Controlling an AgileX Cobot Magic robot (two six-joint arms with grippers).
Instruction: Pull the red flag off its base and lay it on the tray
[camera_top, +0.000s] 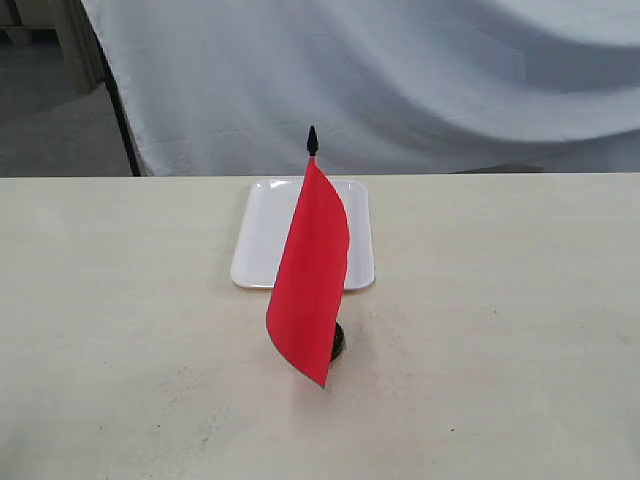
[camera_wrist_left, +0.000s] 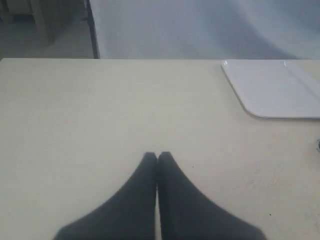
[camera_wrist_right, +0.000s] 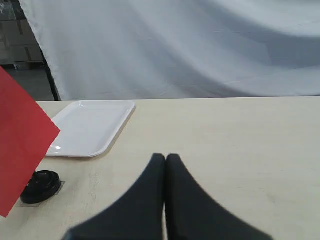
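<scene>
The red flag (camera_top: 311, 275) stands upright in its black base (camera_top: 337, 343) at the middle of the table, black tip pointing up, cloth hanging in front of the stick. Just behind it lies the white tray (camera_top: 260, 245), with nothing in it. The right wrist view shows the flag (camera_wrist_right: 22, 145), the base (camera_wrist_right: 41, 185) and the tray (camera_wrist_right: 90, 127) off to one side of my right gripper (camera_wrist_right: 165, 157), which is shut on nothing. My left gripper (camera_wrist_left: 157, 155) is shut too, over bare table, with a corner of the tray (camera_wrist_left: 275, 87) beyond it. Neither arm appears in the exterior view.
A pale wooden table (camera_top: 520, 330) fills the scene. A white cloth backdrop (camera_top: 400, 80) hangs behind its far edge, with a dark pole (camera_top: 120, 115) at the back left.
</scene>
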